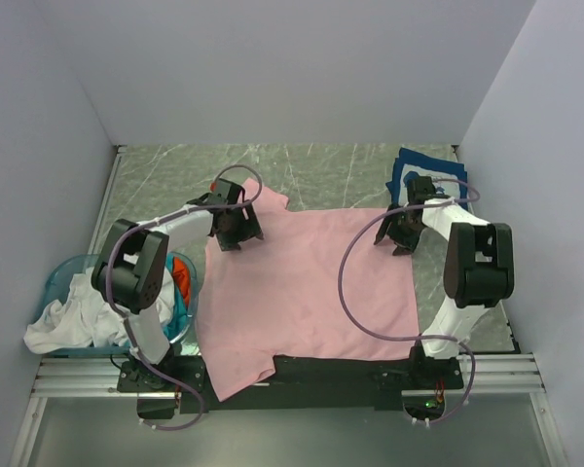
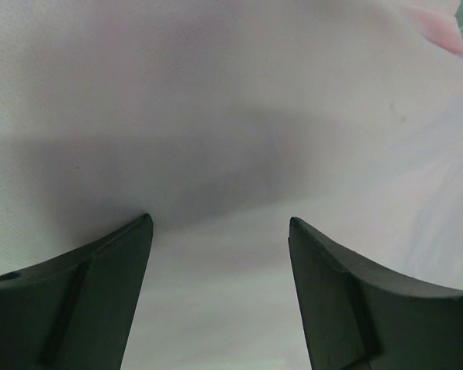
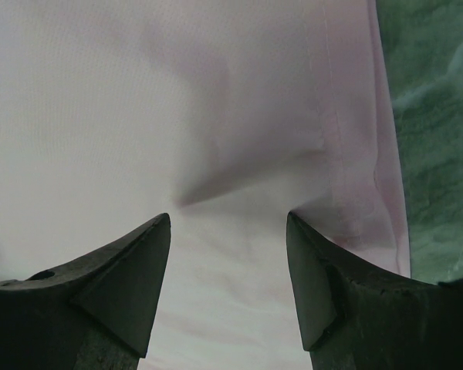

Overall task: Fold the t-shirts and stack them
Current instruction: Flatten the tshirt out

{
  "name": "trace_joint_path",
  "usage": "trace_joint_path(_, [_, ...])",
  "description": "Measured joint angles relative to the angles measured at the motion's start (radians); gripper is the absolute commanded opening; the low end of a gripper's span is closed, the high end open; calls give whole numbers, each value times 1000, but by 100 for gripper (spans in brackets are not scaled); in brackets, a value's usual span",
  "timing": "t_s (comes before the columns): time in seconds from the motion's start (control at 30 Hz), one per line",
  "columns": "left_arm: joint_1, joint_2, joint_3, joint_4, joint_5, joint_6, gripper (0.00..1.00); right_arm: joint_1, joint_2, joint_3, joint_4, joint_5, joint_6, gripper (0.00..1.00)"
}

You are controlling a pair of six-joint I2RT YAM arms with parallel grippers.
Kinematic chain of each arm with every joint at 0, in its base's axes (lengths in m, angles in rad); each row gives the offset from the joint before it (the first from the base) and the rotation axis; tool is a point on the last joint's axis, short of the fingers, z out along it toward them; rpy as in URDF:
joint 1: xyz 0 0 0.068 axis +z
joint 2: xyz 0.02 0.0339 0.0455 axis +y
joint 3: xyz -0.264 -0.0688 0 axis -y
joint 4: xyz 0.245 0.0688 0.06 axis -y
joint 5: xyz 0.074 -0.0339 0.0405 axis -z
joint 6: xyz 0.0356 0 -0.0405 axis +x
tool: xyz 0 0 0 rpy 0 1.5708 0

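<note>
Pink t-shirt [image 1: 292, 292] beneath both parted jaws

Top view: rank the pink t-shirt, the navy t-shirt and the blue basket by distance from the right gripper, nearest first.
From the right gripper:
1. The pink t-shirt, directly under it, at the shirt's far right corner.
2. The navy t-shirt, just beyond it, at the far right.
3. The blue basket, well off to the near left.

Bright even overhead light, soft grey shadow on the pink t-shirt [image 2: 216, 154], close wrist views slightly soft
</note>
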Motion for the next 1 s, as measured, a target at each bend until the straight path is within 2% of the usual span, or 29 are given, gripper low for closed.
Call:
trace_joint_path(0.33, [1,144,181,2,1,64,76,0,111,132,-61,39,2,68])
trace_joint_path(0.83, [7,461,661,-79,47,161,76,-6,323,489,-208,144,-2,69])
trace_joint_path(1.0, [11,521,761,-95,70,181,77,-18,353,594,-256,150,-9,69])
